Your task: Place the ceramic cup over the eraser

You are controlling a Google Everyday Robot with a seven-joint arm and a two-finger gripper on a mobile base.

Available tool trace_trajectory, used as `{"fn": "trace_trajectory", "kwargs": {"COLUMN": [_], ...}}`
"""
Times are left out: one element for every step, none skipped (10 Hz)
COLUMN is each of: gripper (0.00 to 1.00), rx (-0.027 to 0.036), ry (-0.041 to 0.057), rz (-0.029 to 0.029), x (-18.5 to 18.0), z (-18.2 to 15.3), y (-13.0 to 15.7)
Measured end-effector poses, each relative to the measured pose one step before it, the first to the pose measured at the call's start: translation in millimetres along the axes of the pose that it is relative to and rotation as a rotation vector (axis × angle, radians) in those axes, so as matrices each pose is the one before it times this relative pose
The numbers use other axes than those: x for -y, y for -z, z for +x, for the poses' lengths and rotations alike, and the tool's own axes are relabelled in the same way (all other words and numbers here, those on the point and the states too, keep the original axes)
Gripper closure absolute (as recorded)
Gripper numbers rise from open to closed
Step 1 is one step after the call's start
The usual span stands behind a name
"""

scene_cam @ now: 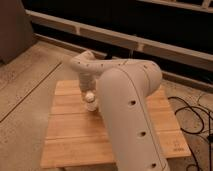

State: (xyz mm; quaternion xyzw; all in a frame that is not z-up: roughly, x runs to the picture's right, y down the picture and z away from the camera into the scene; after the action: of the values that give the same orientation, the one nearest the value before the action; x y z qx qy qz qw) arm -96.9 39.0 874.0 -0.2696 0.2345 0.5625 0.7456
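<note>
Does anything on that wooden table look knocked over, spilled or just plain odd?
Nothing stands out. The gripper is down near the middle of the wooden table, fingers shut at the small ceramic cup. No spill shows.

Setting: indoor robot test space, lab-like. Evidence: pale slatted wooden table (75,135) standing alone on speckled grey concrete floor (30,85). Loose black cables (192,117) trail at right. White robot arm (125,100) present, gripper (89,91) low over the table's far half.
</note>
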Motion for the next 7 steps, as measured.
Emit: {"fn": "trace_trajectory", "kwargs": {"gripper": [0.88, 0.88, 0.88, 0.88, 0.88, 0.88, 0.88], "rx": [0.03268, 0.02708, 0.03176, 0.03114, 0.03184, 0.02435, 0.04850], "ry": [-0.00001, 0.00078, -0.00007, -0.00461, -0.01294, -0.01888, -0.04363], "rz": [0.00190, -0.00080, 0.00032, -0.00175, -0.00466, -0.00840, -0.02244], "x": [-0.69, -0.63, -0.10, 1.16, 3.10, 4.45, 13.57], "z": [-6.89, -5.70, -5.68, -5.65, -5.67, -4.38, -9.24], "y": [11.94, 8.60, 13.76, 12.14, 12.24, 8.86, 18.33]}}
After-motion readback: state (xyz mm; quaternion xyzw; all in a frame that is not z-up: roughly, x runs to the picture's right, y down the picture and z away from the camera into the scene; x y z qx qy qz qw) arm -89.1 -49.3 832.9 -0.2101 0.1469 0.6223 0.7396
